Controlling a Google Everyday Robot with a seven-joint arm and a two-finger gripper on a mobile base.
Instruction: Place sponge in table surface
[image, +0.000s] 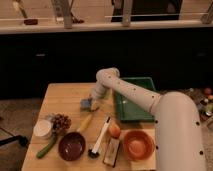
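Observation:
The blue-grey sponge (86, 104) is low over the light wooden table surface (65, 95), just left of the green tray; I cannot tell whether it rests on the wood. My gripper (93, 101) is right at the sponge's right side and points down at the table. The white arm reaches to it from the lower right, over the tray. The gripper's tip partly hides the sponge's right edge.
A green tray (133, 100) lies right of the gripper. In front are a banana (86, 121), an orange fruit (114, 130), an orange bowl (136, 145), a dark bowl (71, 146), a brush (100, 137), a tan box (111, 151), a white cup (42, 128) and a green vegetable (46, 148).

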